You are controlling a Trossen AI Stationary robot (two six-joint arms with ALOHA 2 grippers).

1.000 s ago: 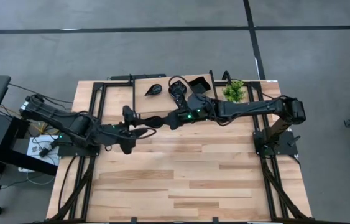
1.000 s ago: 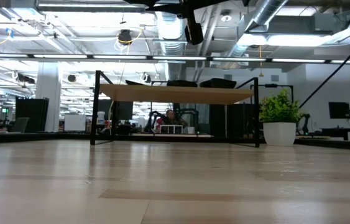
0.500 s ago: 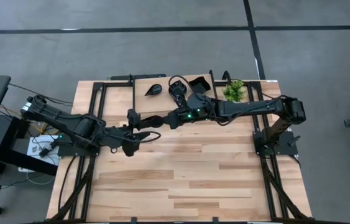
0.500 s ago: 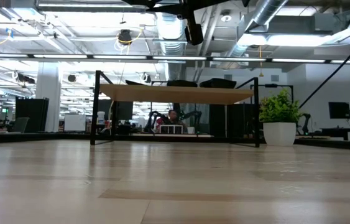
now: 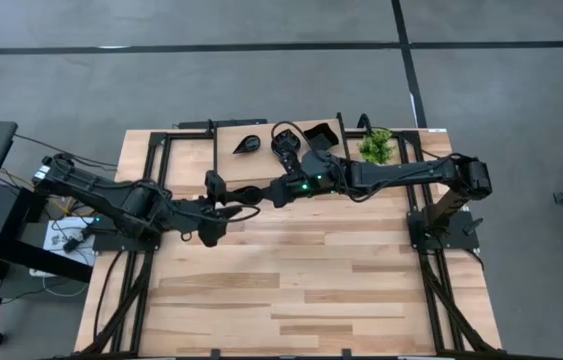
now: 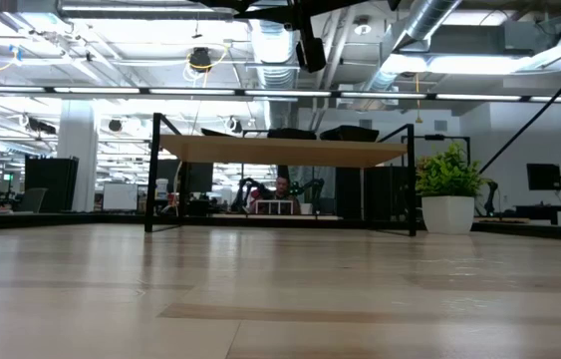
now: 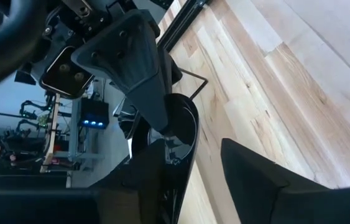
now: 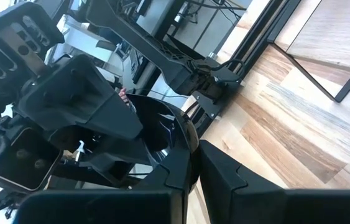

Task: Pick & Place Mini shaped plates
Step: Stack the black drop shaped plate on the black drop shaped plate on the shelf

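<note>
Glossy black makes this handover hard to judge: one mini shaped plate (image 8: 159, 127) is held in the air over the wooden table (image 5: 311, 290), well away from the potted plant (image 5: 376, 146) toward the left arm's side and a little nearer the table's middle than the plant. The right gripper (image 8: 190, 155) is clamped on the plate's rim. The left gripper (image 7: 190, 149) reaches in from the opposite side with its jaws apart, straddling the plate; one finger (image 7: 147, 177) looks close against the plate, the other stands clear of it with bare wood showing between.

The main risk is timing. If the right gripper lets go before the left has truly pinched the rim, the plate (slick and thin-edged) will likely slide out and fall to the wood. A lopsided pinch could also tip the plate, since one finger would meet it first and push it sideways against the right gripper's hold. The two grippers sit very near each other, so a small misjudged move could knock finger against finger.

Three more plates, a teardrop plate (image 5: 249, 145), a square plate (image 5: 321, 134) and another between them, lie along the same rear edge as the plant, clear of all this.
</note>
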